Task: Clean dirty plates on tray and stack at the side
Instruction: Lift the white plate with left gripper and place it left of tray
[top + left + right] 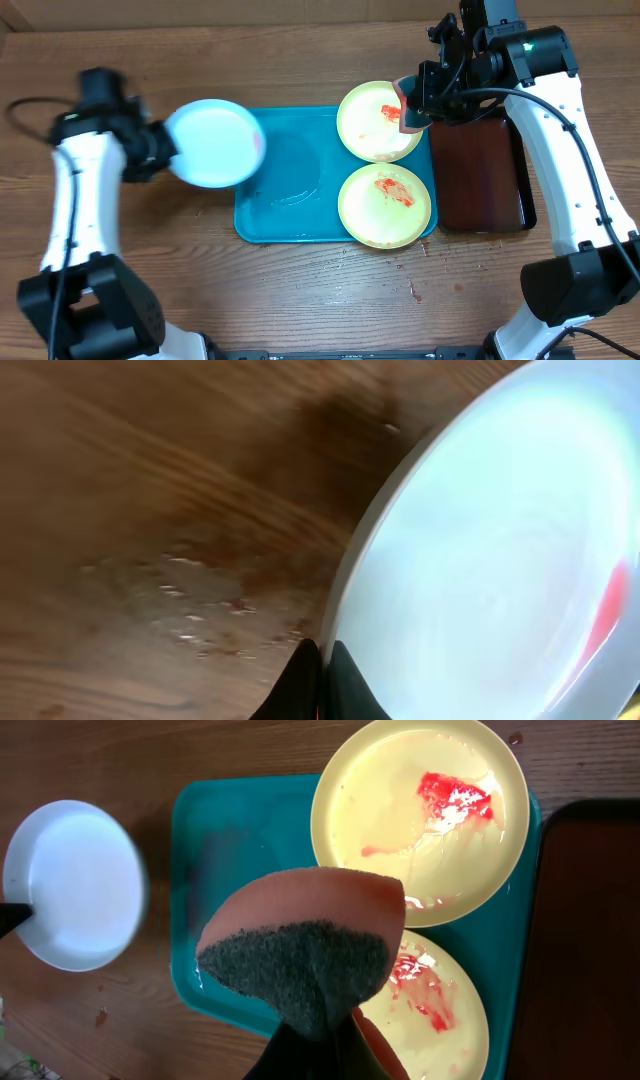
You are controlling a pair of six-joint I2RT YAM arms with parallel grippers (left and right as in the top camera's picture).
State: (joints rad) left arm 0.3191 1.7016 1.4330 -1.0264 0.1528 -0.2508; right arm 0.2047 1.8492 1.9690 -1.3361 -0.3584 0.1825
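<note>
Tray (290, 180): two smeared yellow plates (360, 215). Left gripper (168, 150) clamps white plate (212, 143) at tray's left edge; right gripper (320, 1050) pinches sponge (300, 950).

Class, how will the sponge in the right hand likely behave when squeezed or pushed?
The sponge is probably soft: it folds where the right hand pinches it. Its dark scouring face looks rough, so it likely drags rather than slides.

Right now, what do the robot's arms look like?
The left arm and right arm are white tubes with chunky black joints and thin black cables. The left pincer and right pincer are black. A green light glows on the right arm.
</note>
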